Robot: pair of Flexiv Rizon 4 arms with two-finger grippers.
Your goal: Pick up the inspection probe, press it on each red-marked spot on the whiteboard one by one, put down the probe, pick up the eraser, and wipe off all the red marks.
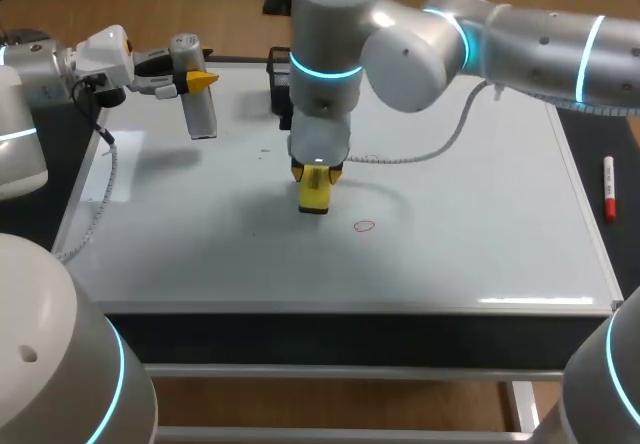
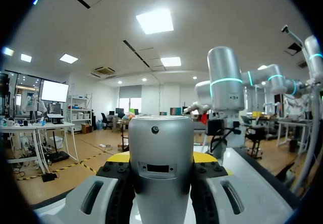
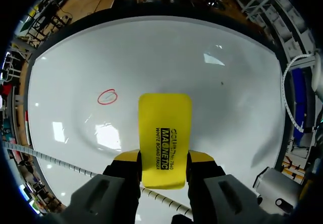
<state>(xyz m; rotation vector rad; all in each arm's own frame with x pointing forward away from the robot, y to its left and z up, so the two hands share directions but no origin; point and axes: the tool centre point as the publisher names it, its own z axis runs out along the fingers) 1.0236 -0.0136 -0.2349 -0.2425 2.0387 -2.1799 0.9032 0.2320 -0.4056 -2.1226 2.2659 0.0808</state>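
My left gripper [image 1: 197,80] hovers over the whiteboard's [image 1: 480,214] far left corner, shut on the silver inspection probe [image 1: 197,99], which hangs tilted above the board. In the left wrist view the probe [image 2: 161,153] fills the gap between the fingers. Reaching to the board's middle, my right gripper [image 1: 316,174] is shut on the yellow eraser [image 1: 315,194], held low over or on the board. A small red circle mark [image 1: 364,226] lies just right of the eraser and a little nearer the front edge. In the right wrist view the eraser [image 3: 165,133] sticks out ahead of the fingers, the red mark [image 3: 107,97] off to its side.
A black mesh holder [image 1: 279,72] stands at the board's far edge behind my right arm. A red marker [image 1: 608,188] lies off the board's right side. A grey cable [image 1: 440,144] trails across the board from the right arm.
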